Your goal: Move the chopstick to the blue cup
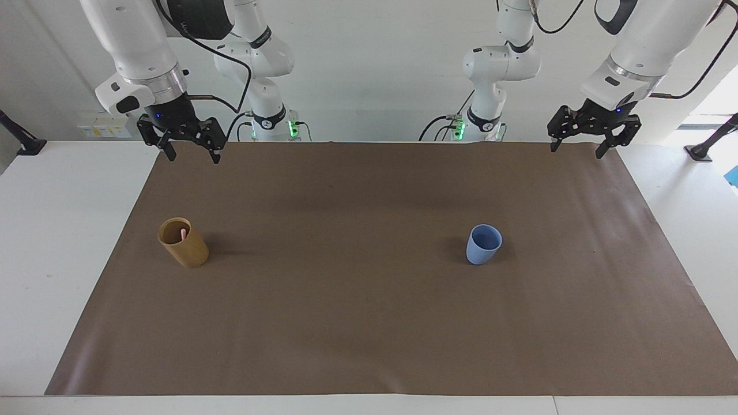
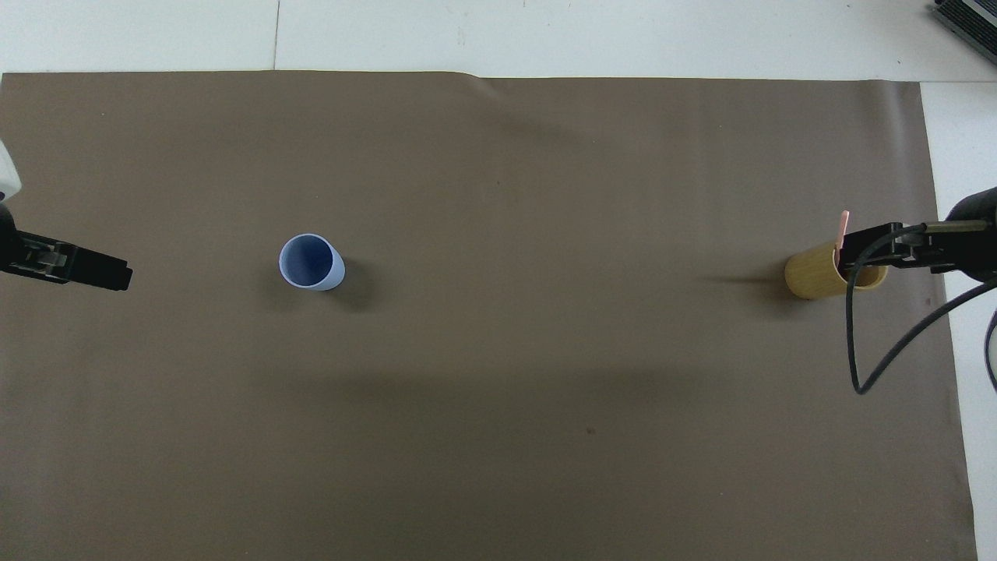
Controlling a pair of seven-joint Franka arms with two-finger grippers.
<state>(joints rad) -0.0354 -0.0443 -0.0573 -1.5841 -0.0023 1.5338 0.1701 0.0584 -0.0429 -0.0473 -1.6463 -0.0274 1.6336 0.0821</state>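
Note:
A pale pink chopstick (image 1: 183,233) stands in a tan cylindrical cup (image 1: 183,243) toward the right arm's end of the mat; its tip (image 2: 843,224) pokes past the rim. The blue cup (image 1: 483,244) stands upright and empty (image 2: 311,262) toward the left arm's end. My right gripper (image 1: 194,157) hangs open, high above the mat and well clear of the tan cup (image 2: 810,274); from overhead it overlaps that cup's rim. My left gripper (image 1: 576,151) waits open in the air over the mat's edge, holding nothing.
A brown mat (image 1: 369,323) covers most of the white table (image 1: 57,230). The right arm's black cable (image 2: 857,343) loops down beside the tan cup. Both arm bases (image 1: 268,124) stand at the robots' edge.

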